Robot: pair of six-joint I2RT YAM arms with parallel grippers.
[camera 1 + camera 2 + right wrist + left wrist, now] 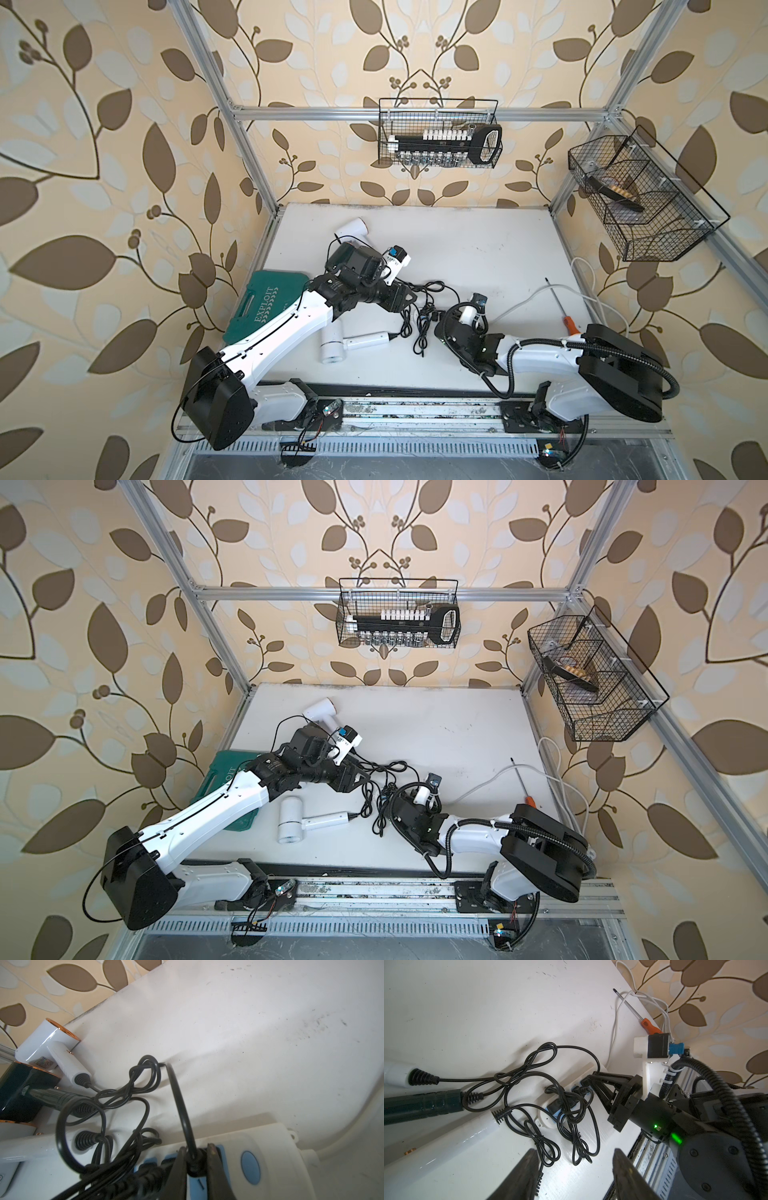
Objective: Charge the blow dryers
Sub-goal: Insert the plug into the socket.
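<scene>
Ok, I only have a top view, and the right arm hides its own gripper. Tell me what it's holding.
Observer: The right wrist view shows the right gripper shut on a black plug, at a blue socket of the power strip.
Operator: Report the left gripper.
Observer: The left gripper is open and holds nothing, per the left wrist view.
Operator: Find the green dryer.
Observer: The dark green blow dryer lies on the table, hidden from you by the left arm.

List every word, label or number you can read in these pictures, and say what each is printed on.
"EXPLOIT": on the green case.
Too blurred to read: the sticker on the far white blow dryer.
Nothing else is legible.
</scene>
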